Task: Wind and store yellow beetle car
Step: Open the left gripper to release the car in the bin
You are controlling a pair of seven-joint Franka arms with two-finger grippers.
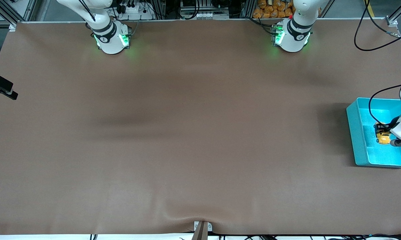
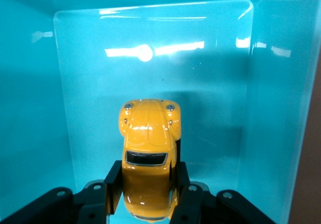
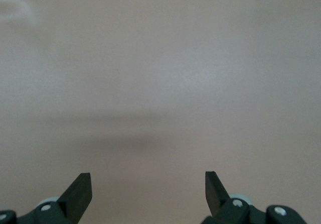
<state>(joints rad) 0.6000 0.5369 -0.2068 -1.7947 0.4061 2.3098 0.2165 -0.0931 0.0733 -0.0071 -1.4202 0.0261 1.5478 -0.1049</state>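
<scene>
Left gripper (image 2: 148, 194) clamping yellow beetle car (image 2: 149, 153), apparently inside turquoise bin (image 1: 357, 133)

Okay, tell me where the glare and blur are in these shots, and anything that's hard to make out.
Left wrist view: bright glare streaks on the turquoise bin, yellow beetle car sharp. Right wrist view: table soft and hazy. Front view: broad dim shadows mid-table.

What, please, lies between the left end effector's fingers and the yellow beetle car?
Nothing: in the left wrist view the left end effector is shut on the yellow beetle car inside the turquoise bin.
</scene>
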